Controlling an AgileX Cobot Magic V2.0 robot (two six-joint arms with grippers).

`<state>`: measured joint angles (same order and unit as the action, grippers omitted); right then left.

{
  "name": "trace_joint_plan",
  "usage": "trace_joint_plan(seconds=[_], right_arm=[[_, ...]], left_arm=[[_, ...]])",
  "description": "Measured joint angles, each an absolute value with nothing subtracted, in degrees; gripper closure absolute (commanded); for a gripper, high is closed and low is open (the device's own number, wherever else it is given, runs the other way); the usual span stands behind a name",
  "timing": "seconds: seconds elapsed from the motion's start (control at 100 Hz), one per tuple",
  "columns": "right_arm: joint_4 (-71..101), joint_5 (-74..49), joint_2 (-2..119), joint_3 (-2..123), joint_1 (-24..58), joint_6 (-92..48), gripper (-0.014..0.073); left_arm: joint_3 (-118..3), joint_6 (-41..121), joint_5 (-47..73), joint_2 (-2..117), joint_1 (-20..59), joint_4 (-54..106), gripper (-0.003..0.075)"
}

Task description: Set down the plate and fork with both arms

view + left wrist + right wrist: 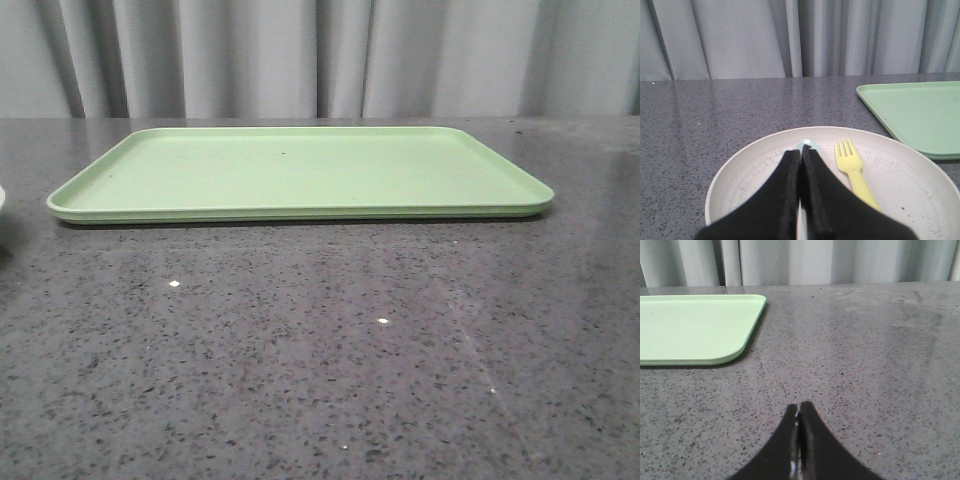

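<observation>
Grey speckled countertop (pixel 320 380): one tray (pixel 300 170), one plate (pixel 900 185), one fork (pixel 852 172).

Yellow fork (pixel 854 172) lies flat inside the cream plate (pixel 755 172), tines outward.

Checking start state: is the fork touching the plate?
Touching. The left wrist view shows the fork lying flat inside the plate, resting on its inner surface beside the shut left gripper.

Left tool (pixel 800 152) hides a pale blue thing (pixel 807 145) (mostly).
</observation>
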<state>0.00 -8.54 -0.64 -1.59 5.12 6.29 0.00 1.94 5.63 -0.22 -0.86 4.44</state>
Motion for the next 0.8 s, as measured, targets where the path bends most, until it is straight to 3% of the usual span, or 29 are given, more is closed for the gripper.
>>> trace_joint_plan(seconds=[0.8], right_arm=[[0.0, -8.0, -0.6, -1.6, 5.1, 6.3, 0.066]], left_arm=[[0.0, 1.9, 5.1, -0.2, -0.9, 4.4, 0.0741]])
